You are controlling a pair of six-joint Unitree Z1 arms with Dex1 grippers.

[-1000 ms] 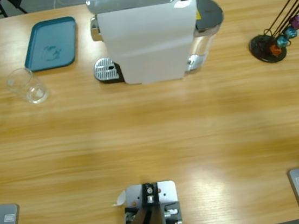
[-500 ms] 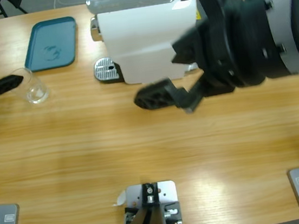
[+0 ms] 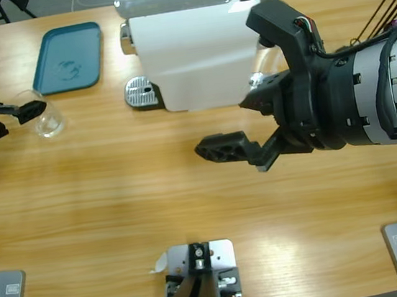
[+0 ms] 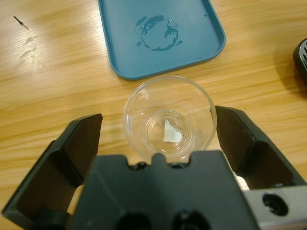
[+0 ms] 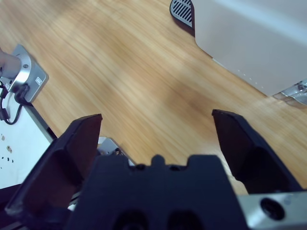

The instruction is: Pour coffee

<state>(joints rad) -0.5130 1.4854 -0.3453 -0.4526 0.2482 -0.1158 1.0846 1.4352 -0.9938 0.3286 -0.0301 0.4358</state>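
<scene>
A clear, empty glass (image 3: 41, 118) stands on the wooden table in front of the teal tray (image 3: 68, 57). My left gripper (image 3: 24, 112) comes in from the left edge and is open. In the left wrist view the glass (image 4: 168, 115) sits just ahead of the gripper body, between the tips of the open left gripper (image 4: 158, 117), untouched. The white coffee machine (image 3: 193, 48) stands at the back middle with its drip grille (image 3: 141, 92) to its left. My right gripper (image 3: 223, 126) hangs open above the table in front of the machine. No coffee shows in any view.
The right arm's large body (image 3: 351, 93) covers the table's right side and most of the capsule stand (image 3: 394, 1). The right wrist view looks down past the open right gripper (image 5: 156, 120) at bare wood, the machine's side (image 5: 259, 38) and the grille (image 5: 182, 9).
One second ago no arm was in view. Both arms have come in; the left gripper has edged right up to the glass, and the right gripper has moved lower and slightly right.
</scene>
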